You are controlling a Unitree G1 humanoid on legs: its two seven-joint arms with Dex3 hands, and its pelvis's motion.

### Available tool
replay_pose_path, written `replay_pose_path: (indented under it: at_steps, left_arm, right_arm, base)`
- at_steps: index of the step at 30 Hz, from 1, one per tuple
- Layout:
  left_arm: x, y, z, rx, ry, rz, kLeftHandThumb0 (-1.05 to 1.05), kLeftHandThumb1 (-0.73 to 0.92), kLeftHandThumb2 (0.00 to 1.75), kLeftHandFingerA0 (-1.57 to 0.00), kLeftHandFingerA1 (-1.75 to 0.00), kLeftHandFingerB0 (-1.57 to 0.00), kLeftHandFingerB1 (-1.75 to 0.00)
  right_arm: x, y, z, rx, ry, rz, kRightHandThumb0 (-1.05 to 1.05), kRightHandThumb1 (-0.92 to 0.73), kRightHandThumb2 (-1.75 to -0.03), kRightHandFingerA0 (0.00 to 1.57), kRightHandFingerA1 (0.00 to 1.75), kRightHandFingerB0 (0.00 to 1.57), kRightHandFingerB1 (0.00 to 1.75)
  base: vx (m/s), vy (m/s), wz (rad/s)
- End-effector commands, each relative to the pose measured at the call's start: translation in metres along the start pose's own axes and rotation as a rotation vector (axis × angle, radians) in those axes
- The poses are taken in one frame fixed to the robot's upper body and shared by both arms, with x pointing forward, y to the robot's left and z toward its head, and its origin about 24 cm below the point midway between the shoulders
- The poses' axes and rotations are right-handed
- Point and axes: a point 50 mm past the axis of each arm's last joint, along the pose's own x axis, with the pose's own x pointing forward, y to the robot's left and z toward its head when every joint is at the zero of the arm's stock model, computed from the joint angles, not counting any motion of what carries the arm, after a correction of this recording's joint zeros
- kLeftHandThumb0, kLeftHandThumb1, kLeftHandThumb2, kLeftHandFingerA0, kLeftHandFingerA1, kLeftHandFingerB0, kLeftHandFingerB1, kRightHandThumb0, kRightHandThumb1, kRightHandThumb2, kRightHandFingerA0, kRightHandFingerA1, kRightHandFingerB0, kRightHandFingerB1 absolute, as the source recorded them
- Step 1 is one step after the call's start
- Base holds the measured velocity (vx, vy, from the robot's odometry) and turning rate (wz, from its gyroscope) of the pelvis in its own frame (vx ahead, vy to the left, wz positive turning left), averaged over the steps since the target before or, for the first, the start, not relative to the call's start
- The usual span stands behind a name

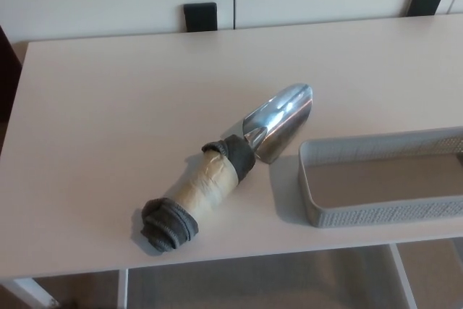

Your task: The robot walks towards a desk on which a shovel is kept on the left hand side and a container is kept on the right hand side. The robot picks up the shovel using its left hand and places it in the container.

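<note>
The shovel (230, 171) lies flat on the pale surface (108, 106), left of the grey mesh container (383, 179), its blade close beside the container's far-left corner but apparently not touching it. Neither hand of the robot shows in the head view, so whether either is wide or narrow cannot be told.

The long axis runs diagonally: the polished metal scoop (278, 121) points up and to the right, away from the robot, while the handle's butt (168, 226) points down-left toward the desk's front edge.

The blade looks rigid and slick, a poor place to grip. The handle (206, 186) is thick, wrapped in tan tape with dark cloth bunched at both ends, which likely gives some cushion and friction. The taped middle seems the best hold for the left hand, though the weight probably sits toward the metal end.
</note>
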Motion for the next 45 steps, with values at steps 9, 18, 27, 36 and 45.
replay_pose_path:
  at_steps: [9,18,27,36,45]
  left_arm:
    - [0.092,0.089,0.119,0.419,-0.549,0.378,-0.58,0.38,0.72,-0.41,-0.46,-0.33,-0.42]
    - [0.160,0.104,0.099,0.492,-0.306,0.368,-0.67,0.40,0.73,-0.28,-0.45,-0.21,-0.38]
    - [0.217,0.083,0.057,0.440,-0.037,0.327,-0.32,0.26,0.85,-0.01,-0.48,0.00,-0.46]
    - [0.245,0.036,0.026,0.378,0.105,0.303,-0.66,0.41,0.79,-0.02,-0.23,-0.08,-0.23]
    - [0.234,-0.003,0.010,0.289,0.205,0.310,-0.67,0.43,0.78,-0.02,-0.17,-0.07,-0.19]
  right_arm:
    - [0.011,-0.006,0.010,-0.023,-0.021,0.010,-0.27,-0.64,-0.59,0.45,0.51,0.42,0.47]
    - [0.015,-0.007,0.017,-0.043,-0.024,0.005,-0.28,-0.66,-0.59,0.41,0.46,0.41,0.44]
    - [0.016,-0.007,0.020,-0.044,-0.036,0.000,-0.29,-0.66,-0.59,0.44,0.47,0.43,0.44]
    - [0.010,-0.005,0.014,-0.042,-0.035,0.002,-0.28,-0.66,-0.60,0.42,0.47,0.41,0.45]
    - [0.009,-0.003,0.013,-0.044,-0.019,0.006,-0.28,-0.65,-0.59,0.41,0.48,0.42,0.45]
  base:
    - [0.00,0.000,0.00]
    - [0.00,0.000,0.00]
    - [0.00,0.000,0.00]
    - [0.00,0.000,0.00]
    - [0.00,0.000,0.00]
